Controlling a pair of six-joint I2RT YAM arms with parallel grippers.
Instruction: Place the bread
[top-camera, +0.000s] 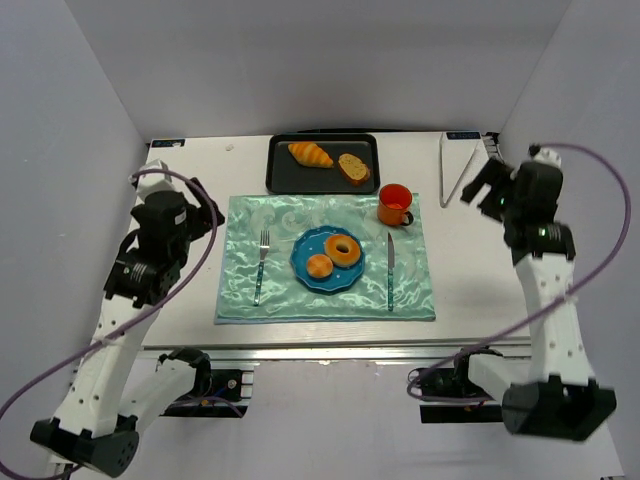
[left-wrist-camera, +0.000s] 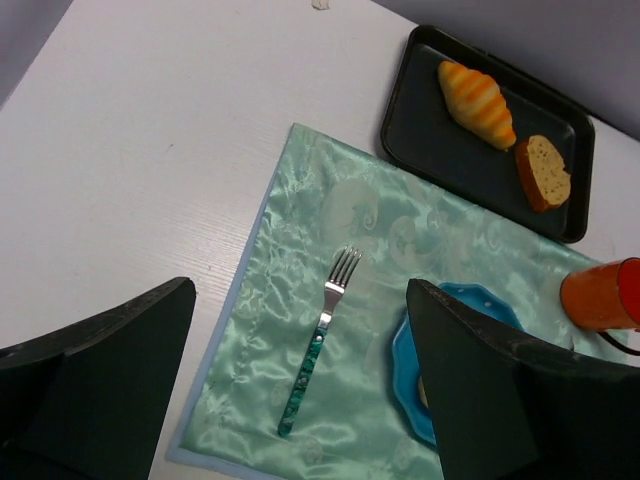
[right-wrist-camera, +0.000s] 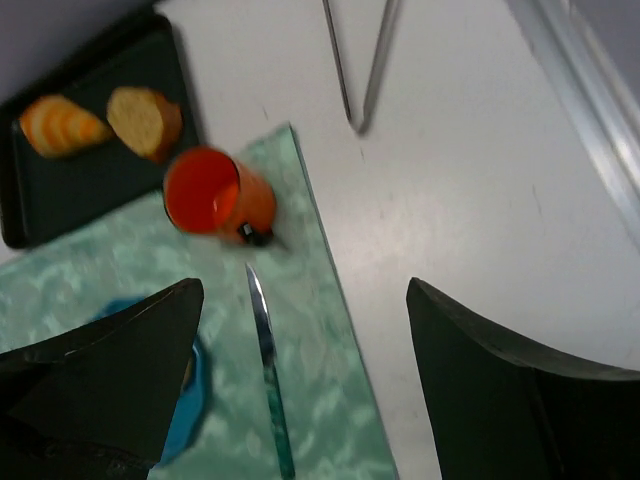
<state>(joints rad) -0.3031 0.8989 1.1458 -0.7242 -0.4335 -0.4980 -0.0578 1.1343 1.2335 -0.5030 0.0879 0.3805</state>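
Observation:
A croissant (top-camera: 311, 154) and a slice of bread (top-camera: 354, 168) lie on a black tray (top-camera: 285, 173) at the back; both also show in the left wrist view, croissant (left-wrist-camera: 478, 102) and slice (left-wrist-camera: 545, 172). A blue plate (top-camera: 306, 264) on the green mat (top-camera: 240, 290) holds a doughnut (top-camera: 344, 249) and a round bun (top-camera: 319, 266). My left gripper (top-camera: 211, 212) is open and empty, raised to the left of the mat. My right gripper (top-camera: 483, 184) is open and empty, raised to the right of the mat.
An orange mug (top-camera: 395, 205) stands at the mat's back right. A fork (top-camera: 261, 265) lies left of the plate, a knife (top-camera: 390, 272) right of it. Metal tongs (top-camera: 455, 170) lie on the table at the back right.

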